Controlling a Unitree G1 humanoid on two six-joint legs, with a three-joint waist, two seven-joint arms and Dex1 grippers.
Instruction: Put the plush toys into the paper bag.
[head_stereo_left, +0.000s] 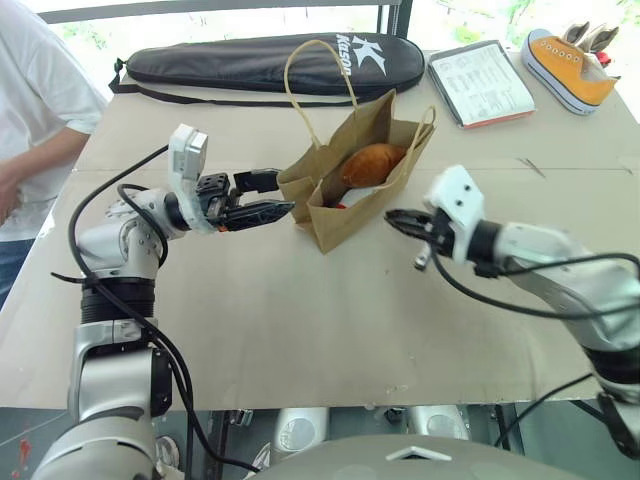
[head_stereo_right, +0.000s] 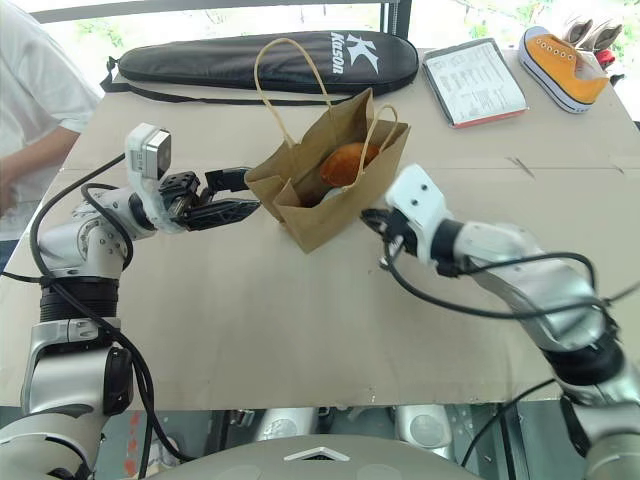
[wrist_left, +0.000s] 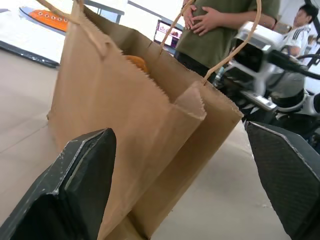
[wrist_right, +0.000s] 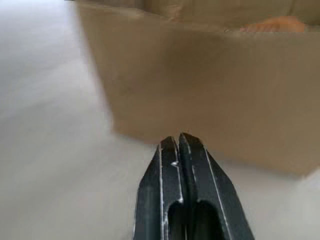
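- Left gripper (head_stereo_left: 262, 198), fingers spread wide, empty, at the kraft paper bag's (head_stereo_left: 345, 215) nine o'clock, nearer.
- Right gripper (head_stereo_left: 393, 217), fingers pressed together, empty, at its four o'clock.
- Brown plush (head_stereo_left: 372, 162) lies inside.

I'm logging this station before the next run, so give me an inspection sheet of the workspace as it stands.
Surface: tan cardboard-covered table, seams visible.
Job's things: brown kraft paper bag upright, open; orange-brown plush toy inside.
Clutter: long black racket case, printed sheet on clipboard, orange canvas sneaker, all behind the bag.
Grippers: left gripper open beside the bag; right gripper shut, empty, at the bag's other side.
Cables: black cables looping along both arms.
Surroundings: person in white shirt at table's left.
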